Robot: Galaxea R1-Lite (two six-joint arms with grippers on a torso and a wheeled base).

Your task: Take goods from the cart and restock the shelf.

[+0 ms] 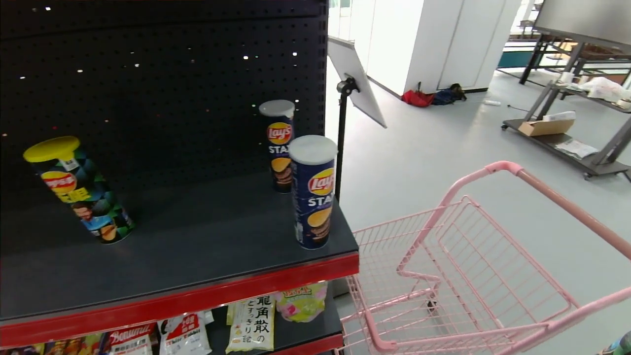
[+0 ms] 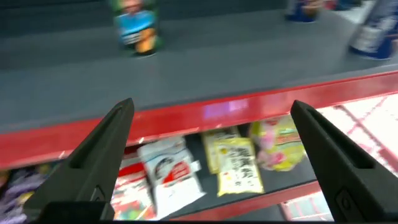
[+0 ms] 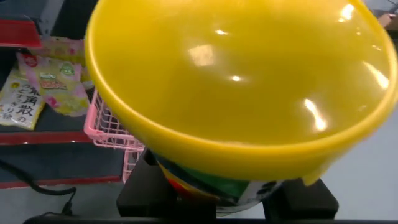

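Chip cans on the upper shelf (image 1: 197, 256): three, namely a front blue can (image 1: 313, 197), a rear blue can (image 1: 279, 148) and one yellow-lidded can (image 1: 81, 197). A fourth can (image 3: 236, 93), also yellow-lidded, is clamped in the right gripper (image 3: 224, 198). Pink cart (image 1: 500, 166): one; snack bags (image 1: 251, 323) on the lower tier: four countable, others cut off at the edge.

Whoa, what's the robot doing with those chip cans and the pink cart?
It is restocking the shelf from the pink cart. The right gripper holds a yellow-lidded chip can. The left gripper is open and empty, in front of the shelf's red edge. Three cans stand on the shelf: a second yellow-lidded can, a front blue can and a back blue can. The cart's basket looks empty.
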